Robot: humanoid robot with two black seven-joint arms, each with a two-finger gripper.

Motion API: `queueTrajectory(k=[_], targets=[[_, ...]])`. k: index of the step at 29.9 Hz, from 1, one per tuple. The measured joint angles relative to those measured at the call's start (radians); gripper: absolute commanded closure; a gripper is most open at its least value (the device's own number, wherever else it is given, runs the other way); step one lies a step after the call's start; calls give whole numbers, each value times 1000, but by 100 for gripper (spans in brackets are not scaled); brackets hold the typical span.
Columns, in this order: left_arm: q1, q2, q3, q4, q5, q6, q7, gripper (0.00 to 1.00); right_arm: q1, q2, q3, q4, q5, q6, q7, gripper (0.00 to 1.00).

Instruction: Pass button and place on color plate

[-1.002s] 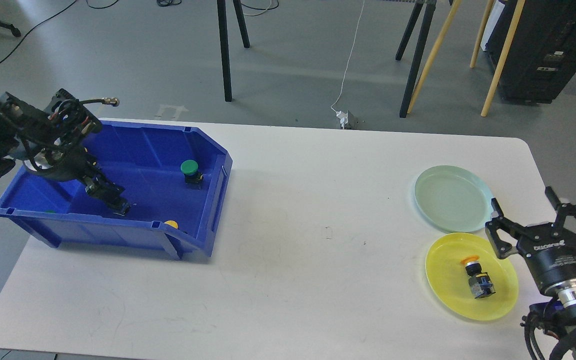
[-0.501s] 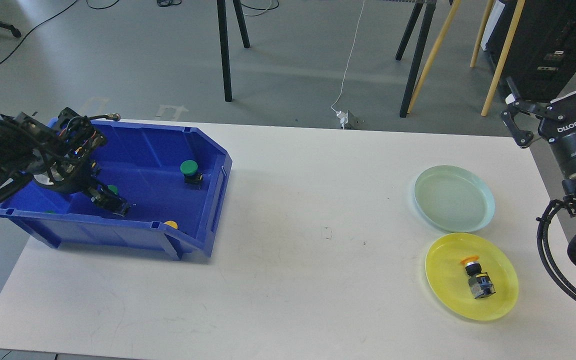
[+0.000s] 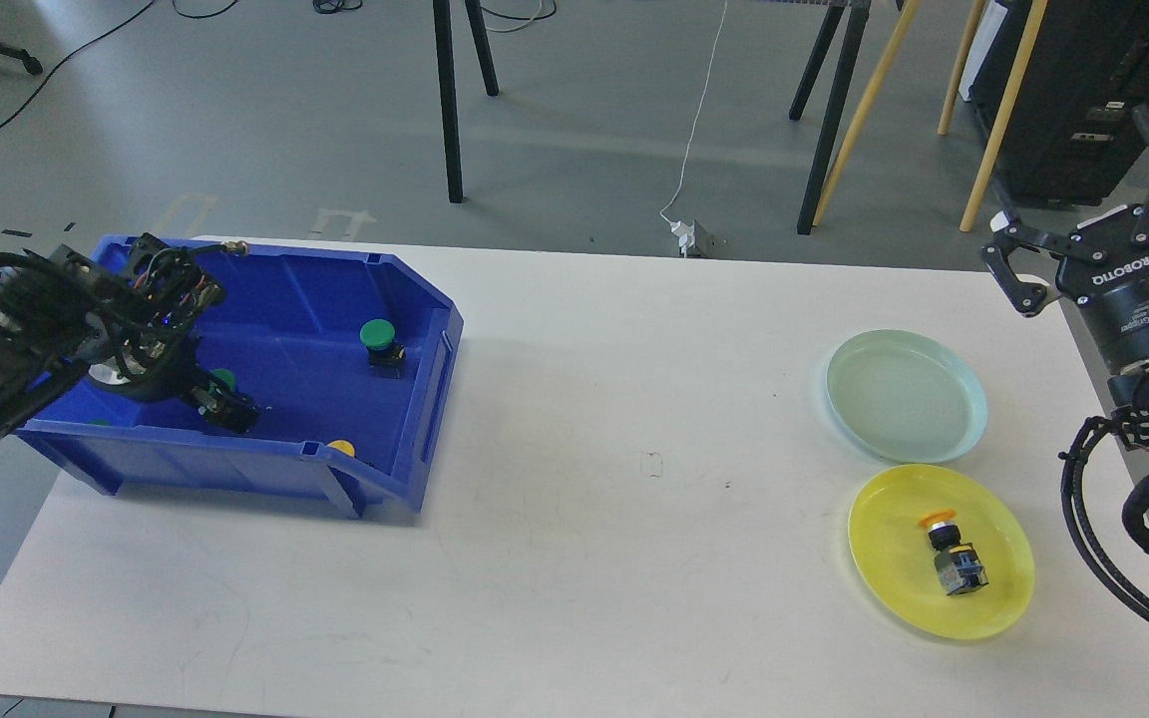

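One button lies already on the yellow plate; the pale green plate is empty. Green buttons wait in the blue bin. Left gripper is low inside the bin near a green button, fingers too dark to tell. Right gripper is wide apart, holds nothing.

Setting: robotics lab or test workshop. Evidence: white desk on bare grey concrete floor; beyond the desk's far edge, black tripod legs, wooden poles, trailing white cable; black equipment cabinet past the far right corner.
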State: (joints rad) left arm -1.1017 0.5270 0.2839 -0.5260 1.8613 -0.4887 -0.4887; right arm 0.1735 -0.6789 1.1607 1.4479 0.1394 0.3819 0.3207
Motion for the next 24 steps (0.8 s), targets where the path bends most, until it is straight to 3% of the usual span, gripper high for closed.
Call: queueTrajectory(k=[2,5,10,16,24], targets=[[1,-8,0,12,-8,0,0,20,-4,-1,0,1,0,0,0,0],[3,-12,1,18,-13,0,0,27,-14,-1,1,1,0,1,0,0],[15,-13,1,27,-14,0,0,33,-26,-1,1,3,0,2,0,0],[17,-7,2,33,-14,0,0,69,-34,-1,1,4,0,2,0,0],[18,-4,4,32,-11,5,0,93,-35,-1,-2,4,0,2,0,0]])
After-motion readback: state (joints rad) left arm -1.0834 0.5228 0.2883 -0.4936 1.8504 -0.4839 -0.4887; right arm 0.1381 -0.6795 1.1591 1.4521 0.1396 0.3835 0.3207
